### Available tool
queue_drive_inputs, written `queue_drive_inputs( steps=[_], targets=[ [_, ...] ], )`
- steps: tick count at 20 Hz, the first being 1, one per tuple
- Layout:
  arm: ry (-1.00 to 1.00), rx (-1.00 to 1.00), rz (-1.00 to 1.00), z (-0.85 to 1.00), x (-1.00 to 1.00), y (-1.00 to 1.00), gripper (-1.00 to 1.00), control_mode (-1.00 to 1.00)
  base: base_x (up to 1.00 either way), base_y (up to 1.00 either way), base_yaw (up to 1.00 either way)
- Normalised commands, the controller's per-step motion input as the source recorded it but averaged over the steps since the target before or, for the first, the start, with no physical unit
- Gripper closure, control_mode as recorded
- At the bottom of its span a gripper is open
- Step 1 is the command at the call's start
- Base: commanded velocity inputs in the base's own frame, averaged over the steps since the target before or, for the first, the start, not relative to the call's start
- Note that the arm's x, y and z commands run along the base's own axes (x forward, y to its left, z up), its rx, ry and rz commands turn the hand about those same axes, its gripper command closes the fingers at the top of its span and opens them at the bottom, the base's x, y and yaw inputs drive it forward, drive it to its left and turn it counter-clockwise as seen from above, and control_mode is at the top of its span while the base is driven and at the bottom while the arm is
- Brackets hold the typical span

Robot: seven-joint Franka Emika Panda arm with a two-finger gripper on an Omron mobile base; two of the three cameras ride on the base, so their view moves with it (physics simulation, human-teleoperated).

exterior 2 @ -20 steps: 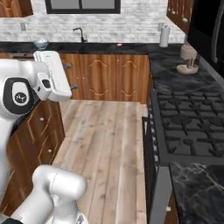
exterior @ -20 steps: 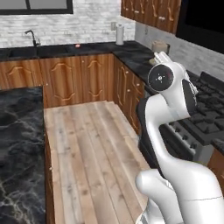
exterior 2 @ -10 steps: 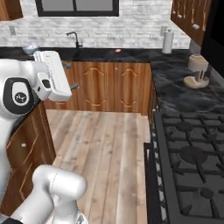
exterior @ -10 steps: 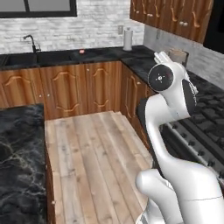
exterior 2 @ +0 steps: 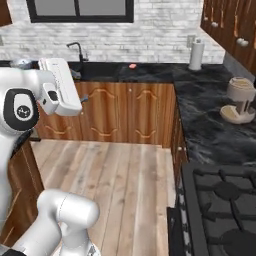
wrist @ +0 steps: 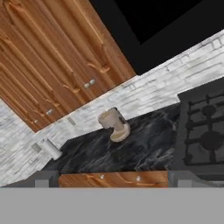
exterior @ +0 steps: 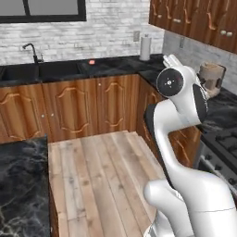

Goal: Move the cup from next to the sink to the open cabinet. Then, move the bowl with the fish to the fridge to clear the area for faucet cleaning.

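The black sink (exterior: 21, 71) is set in the back counter at the left, with the dark gooseneck faucet (exterior: 31, 50) behind it. From the right base the faucet (exterior 2: 76, 49) and sink (exterior 2: 97, 71) lie just past my raised hand. A small pale round thing (exterior 2: 19, 62), maybe the bowl, peeks out at the counter's left end behind my arm. My gripper (wrist: 113, 178) is open and empty, fingertips (wrist: 43, 179) wide apart, held high and facing the right-hand counter. Cup, fish, fridge and open cabinet are out of view.
A paper towel roll (exterior: 145, 47) stands in the back corner and a beige appliance (exterior 2: 240, 100) on the right counter. A small red thing (exterior: 91, 61) lies on the back counter. The black stove (exterior 2: 225, 200) is near right, a marble island (exterior: 21, 185) near left, wood floor between.
Both base views have shifted as the base drives: the sink counter and corner now look nearer and lower. The arm keeps its raised pose and the gripper stays open.
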Motion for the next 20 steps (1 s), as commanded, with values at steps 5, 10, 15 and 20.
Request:
queue_drive_inputs(
  steps=[5, 10, 15, 20],
  targets=[
    [0.00, 0.00, 0.00, 0.00, 0.00, 0.00, -1.00, 1.00, 1.00, 0.14, 0.00],
    [0.00, 0.00, 0.00, 0.00, 0.00, 0.00, -1.00, 1.00, 1.00, 0.13, 0.00],
    [0.00, 0.00, 0.00, 0.00, 0.00, 0.00, -1.00, 1.00, 1.00, 0.13, 0.00],
    [0.00, 0.00, 0.00, 0.00, 0.00, 0.00, -1.00, 1.00, 1.00, 0.28, 0.00]
  ],
)
